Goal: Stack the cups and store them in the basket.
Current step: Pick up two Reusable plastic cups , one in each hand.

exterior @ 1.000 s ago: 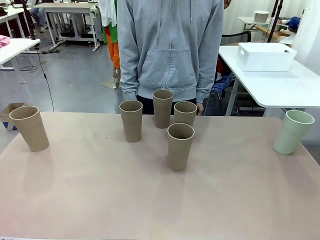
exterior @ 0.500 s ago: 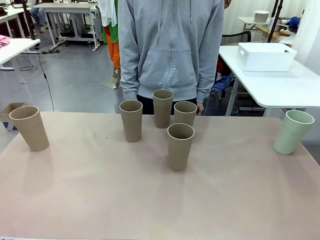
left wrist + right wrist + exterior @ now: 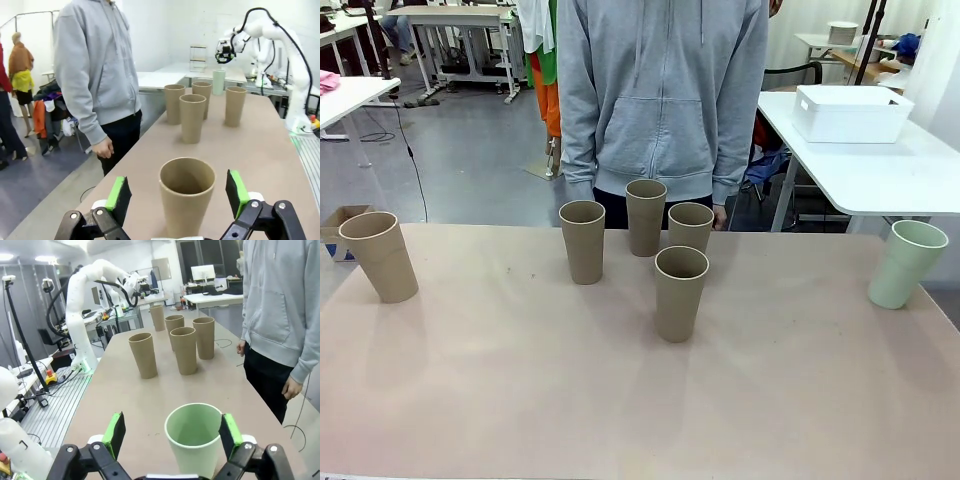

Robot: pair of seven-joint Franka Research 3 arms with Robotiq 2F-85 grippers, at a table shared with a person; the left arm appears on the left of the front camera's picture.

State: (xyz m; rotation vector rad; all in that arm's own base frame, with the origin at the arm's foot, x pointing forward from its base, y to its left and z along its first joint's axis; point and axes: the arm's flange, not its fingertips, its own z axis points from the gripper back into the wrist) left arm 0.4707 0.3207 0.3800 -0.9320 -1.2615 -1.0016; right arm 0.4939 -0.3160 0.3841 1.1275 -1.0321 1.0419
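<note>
Several tan cups stand upright on the beige table: one at the far left [image 3: 378,256] and a cluster in the middle, with the nearest of them [image 3: 680,293] in front. A pale green cup [image 3: 907,263] stands at the right edge. The white basket [image 3: 851,112] sits on a separate white table at the back right. My left gripper [image 3: 177,197] is open and still short of the far-left tan cup [image 3: 186,195]. My right gripper [image 3: 171,434] is open and still short of the green cup [image 3: 194,439].
A person in a grey hoodie [image 3: 660,100] stands at the far edge behind the middle cups, hands hanging at the sides. The basket's table [image 3: 880,175] is separated from mine by a gap. Bare tabletop [image 3: 520,400] lies in front of the cups.
</note>
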